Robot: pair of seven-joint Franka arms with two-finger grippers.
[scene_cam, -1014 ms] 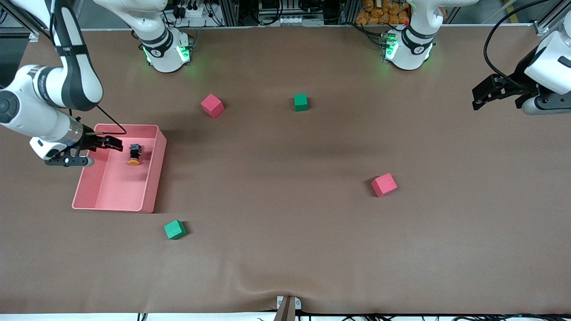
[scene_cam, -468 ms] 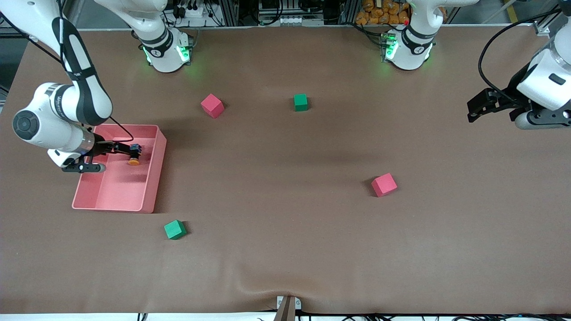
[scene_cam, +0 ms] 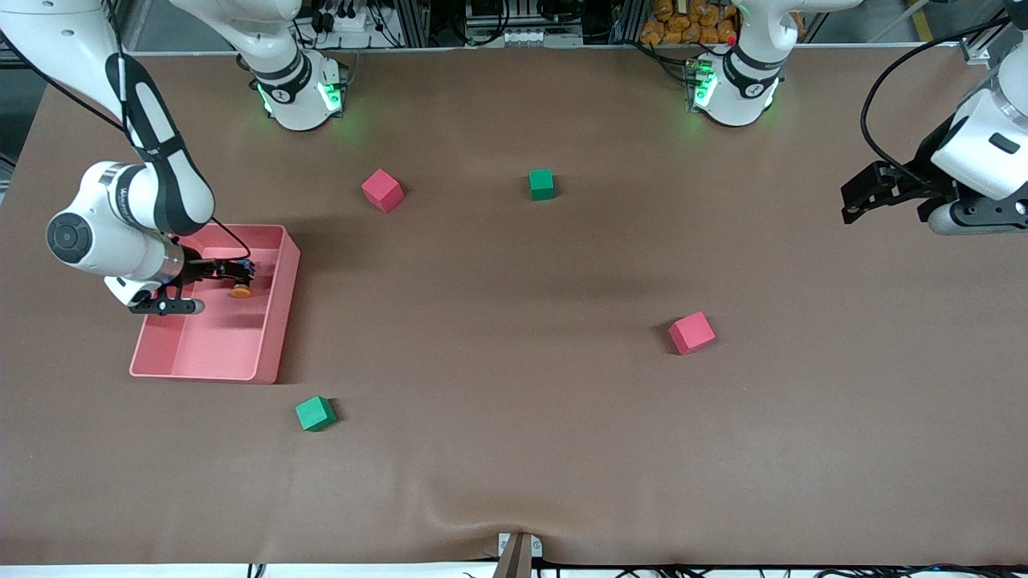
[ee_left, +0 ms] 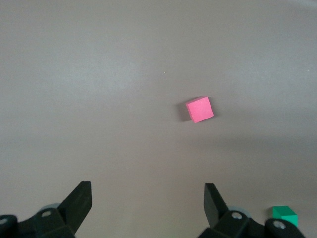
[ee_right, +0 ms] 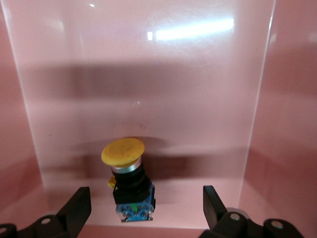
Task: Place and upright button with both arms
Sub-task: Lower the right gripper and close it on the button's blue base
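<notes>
The button (scene_cam: 240,291) lies on its side in a pink bin (scene_cam: 275,325), its orange cap toward the front camera. My right gripper (scene_cam: 238,271) is low inside the bin, open, with its fingers still above the button's dark bluish base. In the right wrist view the button (ee_right: 130,178) shows between the open fingers of my right gripper (ee_right: 144,196), apart from both. My left gripper (scene_cam: 853,202) is open and empty, held over bare table at the left arm's end; in its wrist view it (ee_left: 147,191) holds nothing.
The bin's walls (ee_right: 148,74) close in around the right gripper. A red cube (scene_cam: 381,189) and a green cube (scene_cam: 541,184) lie toward the bases. Another red cube (scene_cam: 691,332) and a green cube (scene_cam: 315,413) lie nearer the front camera.
My right gripper has moved down toward the button, and its open fingers are still above the button's base. The left arm shifted slightly, then held still.
</notes>
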